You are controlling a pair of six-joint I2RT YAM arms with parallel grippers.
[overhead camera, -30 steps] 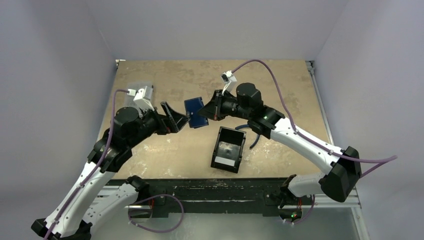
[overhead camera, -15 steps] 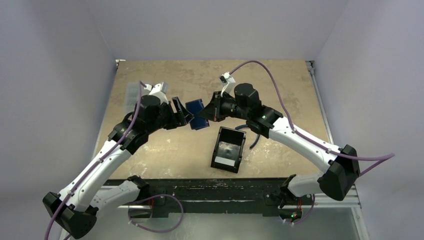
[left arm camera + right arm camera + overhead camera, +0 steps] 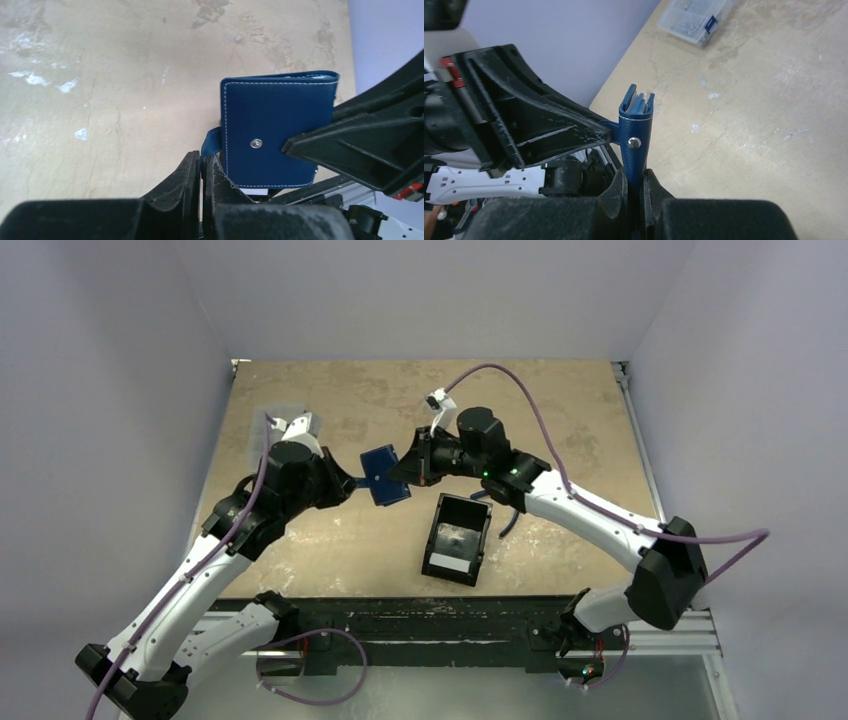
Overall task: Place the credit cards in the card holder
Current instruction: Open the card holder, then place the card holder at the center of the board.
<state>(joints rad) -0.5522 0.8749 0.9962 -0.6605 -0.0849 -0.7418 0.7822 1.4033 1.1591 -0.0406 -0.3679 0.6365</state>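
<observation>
Right wrist – card holder (image 3: 636, 130) edge-on, open end outward, L+R jaws clamped

Pale lilac walls (image 3: 430, 290) — worn, blotchy tan tabletop (image 3: 600, 400).

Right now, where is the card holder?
In the top view the card holder is a little left of centre, clamped between the left gripper and the right gripper, just beyond the black tray.
</observation>
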